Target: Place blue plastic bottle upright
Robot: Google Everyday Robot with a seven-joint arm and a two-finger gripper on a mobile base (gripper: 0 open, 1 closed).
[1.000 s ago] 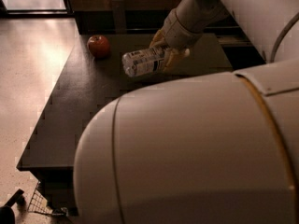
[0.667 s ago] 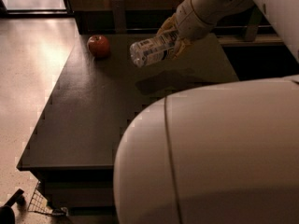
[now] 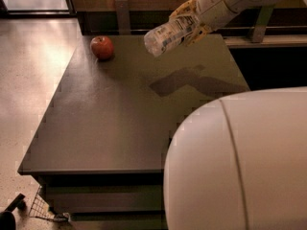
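Note:
The blue plastic bottle [image 3: 169,35] is a clear plastic bottle with a pale printed label. It hangs tilted in the air above the far part of the dark table [image 3: 124,114], its free end pointing down-left. My gripper [image 3: 193,19] is shut on its upper right end, at the top of the view, with the arm running off to the upper right. The bottle's cap is hidden in the gripper. Its shadow lies on the table below it.
A red apple [image 3: 102,47] sits near the table's far left corner. My white arm housing [image 3: 240,162] fills the lower right. A dark wall and rail run behind the table. Shiny floor lies to the left, with a wire object [image 3: 45,209] at bottom left.
The gripper has lifted the bottle higher above the table and moved it up and right. The arm housing has swung right, uncovering more of the table.

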